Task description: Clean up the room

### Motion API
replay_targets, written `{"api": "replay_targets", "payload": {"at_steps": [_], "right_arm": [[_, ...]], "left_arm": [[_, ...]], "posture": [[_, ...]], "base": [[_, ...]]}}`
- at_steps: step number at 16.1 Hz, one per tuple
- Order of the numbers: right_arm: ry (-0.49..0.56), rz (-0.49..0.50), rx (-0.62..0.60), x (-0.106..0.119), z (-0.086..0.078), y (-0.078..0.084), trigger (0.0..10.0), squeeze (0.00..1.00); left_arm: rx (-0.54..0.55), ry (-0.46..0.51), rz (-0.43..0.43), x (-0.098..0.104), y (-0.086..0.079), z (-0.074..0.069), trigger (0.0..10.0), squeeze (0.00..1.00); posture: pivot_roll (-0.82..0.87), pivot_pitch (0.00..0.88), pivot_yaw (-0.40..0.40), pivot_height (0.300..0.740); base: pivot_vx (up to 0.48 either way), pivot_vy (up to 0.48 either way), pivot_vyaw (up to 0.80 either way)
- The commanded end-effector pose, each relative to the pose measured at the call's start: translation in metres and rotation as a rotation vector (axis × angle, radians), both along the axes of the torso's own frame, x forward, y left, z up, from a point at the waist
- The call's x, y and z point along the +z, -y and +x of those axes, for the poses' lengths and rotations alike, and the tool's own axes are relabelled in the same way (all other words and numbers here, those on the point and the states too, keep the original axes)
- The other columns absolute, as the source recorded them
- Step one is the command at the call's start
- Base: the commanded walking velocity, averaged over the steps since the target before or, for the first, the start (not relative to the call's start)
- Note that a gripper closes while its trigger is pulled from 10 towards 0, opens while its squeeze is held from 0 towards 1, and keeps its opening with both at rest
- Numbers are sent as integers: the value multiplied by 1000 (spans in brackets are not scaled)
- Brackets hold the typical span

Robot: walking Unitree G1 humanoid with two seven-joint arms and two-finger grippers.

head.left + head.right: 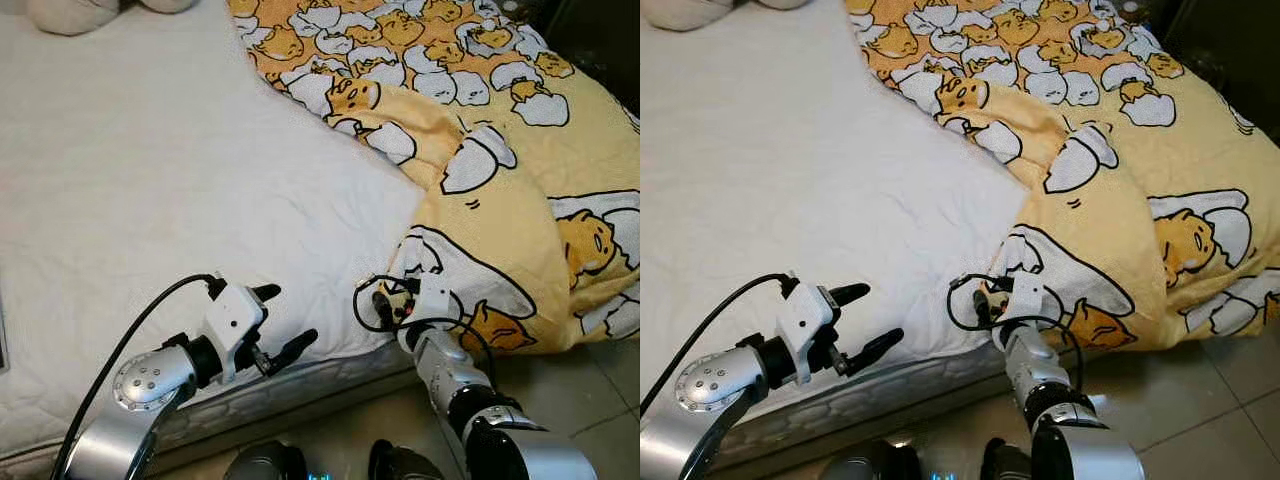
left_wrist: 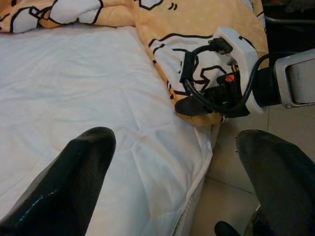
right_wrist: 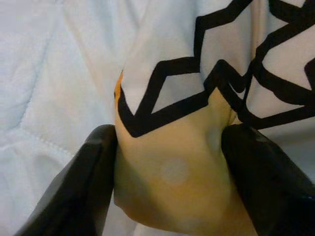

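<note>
A yellow blanket point(image 1: 500, 150) printed with white-and-yellow cartoon figures lies crumpled over the right half of the bed. Its lower corner hangs over the mattress's front edge. My right gripper point(image 1: 395, 300) is at that corner, and in the right wrist view the two black fingers point(image 3: 74, 191) press on either side of a yellow fold point(image 3: 172, 167). My left gripper point(image 1: 292, 316) hovers open just above the front edge of the white quilted mattress point(image 1: 150, 180), a short way left of the blanket corner, holding nothing.
A pale plush toy point(image 1: 70, 12) sits at the far left end of the bed. Tiled floor point(image 1: 580, 390) runs along the bed's front right. A dark gap point(image 1: 600, 40) lies beyond the blanket at the far right.
</note>
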State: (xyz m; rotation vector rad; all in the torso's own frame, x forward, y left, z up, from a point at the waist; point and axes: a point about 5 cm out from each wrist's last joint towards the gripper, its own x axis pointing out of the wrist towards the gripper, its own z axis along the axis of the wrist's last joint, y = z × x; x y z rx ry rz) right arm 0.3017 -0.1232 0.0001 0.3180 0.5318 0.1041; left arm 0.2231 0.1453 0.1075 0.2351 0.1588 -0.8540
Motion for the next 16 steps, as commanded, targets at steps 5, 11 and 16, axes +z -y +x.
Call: {"api": "replay_targets", "payload": {"at_steps": [5, 11, 16], "right_arm": [[24, 20, 172, -7, -14, -27, 0, 0], [31, 21, 471, -33, -63, -53, 0, 0], [-28, 64, 652, -53, -111, -28, 0, 0]], "left_arm": [[-3, -7, -13, 1, 6, -4, 10000, 0], [5, -14, -23, 0, 7, -7, 10000, 0], [8, -21, -33, -1, 9, -10, 10000, 0]], "posture": [[203, 192, 40, 740], [188, 197, 29, 740], [170, 200, 25, 740]], "base": [[0, 0, 0], [0, 0, 0], [0, 0, 0]]}}
